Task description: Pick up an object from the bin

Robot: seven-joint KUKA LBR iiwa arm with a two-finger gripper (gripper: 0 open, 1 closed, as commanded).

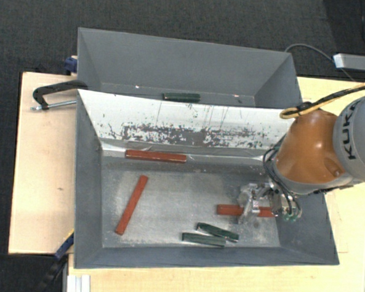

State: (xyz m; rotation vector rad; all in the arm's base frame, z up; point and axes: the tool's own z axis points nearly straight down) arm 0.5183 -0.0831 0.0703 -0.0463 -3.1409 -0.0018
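over on the left of the bin [86,186], a long red stick [132,204] lies on a slant across the floor, its top end leaning right. just behind it, at the foot of the back wall, a second red stick [156,155] lies flat and level. on to the middle front now: two dark green sticks [203,238] lie close together near the front wall, one a touch behind the other. and here on the right, the gripper [251,208] is down low, right over a short red stick [229,209] that lies level on the floor, its ends poking out on either side. spread, or pinching that stick? can't tell from here. the arm's orange cover [308,150] looms just above and right.
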